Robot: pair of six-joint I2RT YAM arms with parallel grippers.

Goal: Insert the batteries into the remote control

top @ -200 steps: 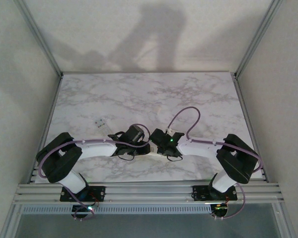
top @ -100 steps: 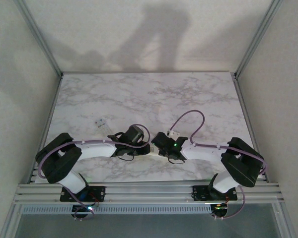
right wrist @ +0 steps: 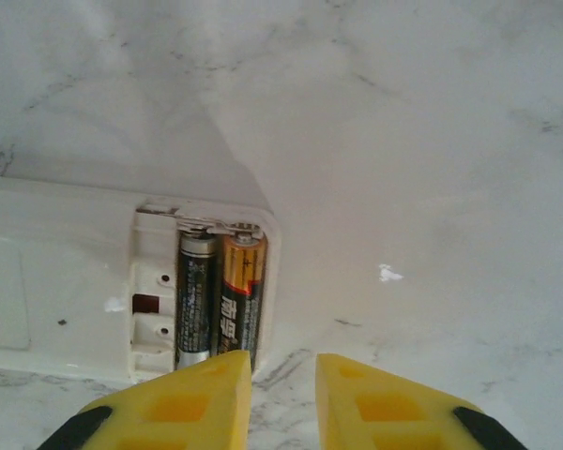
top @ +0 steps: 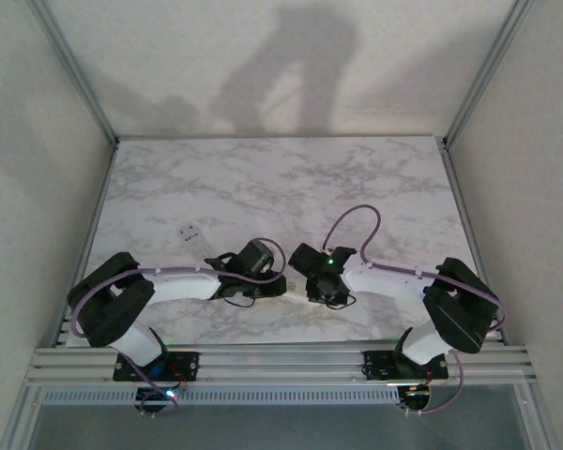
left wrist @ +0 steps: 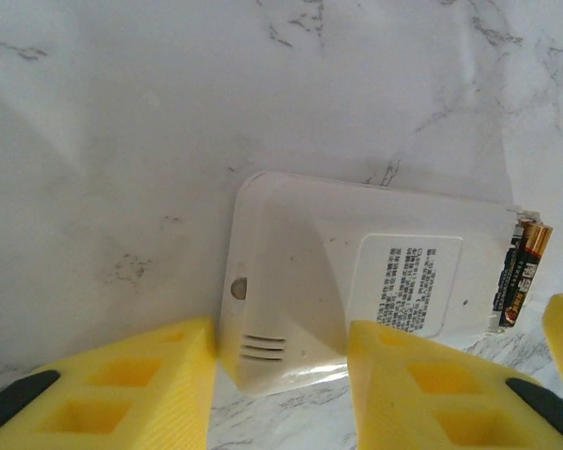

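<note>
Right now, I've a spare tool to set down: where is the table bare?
The far half of the marble table is bare, from its back edge down to the arms. Crowded: the near centre, where the left hand and right hand meet over the remote control. A small pale piece lies at the left.

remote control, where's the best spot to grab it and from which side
Grip the remote control across its narrow width, near the closed, labelled end. Bring a tool straight down from above: it lies flat, back up, on the table, so probably only its long parallel edges offer opposing faces. Stay off the other end, where the batteries sit in the uncovered bay.
</note>
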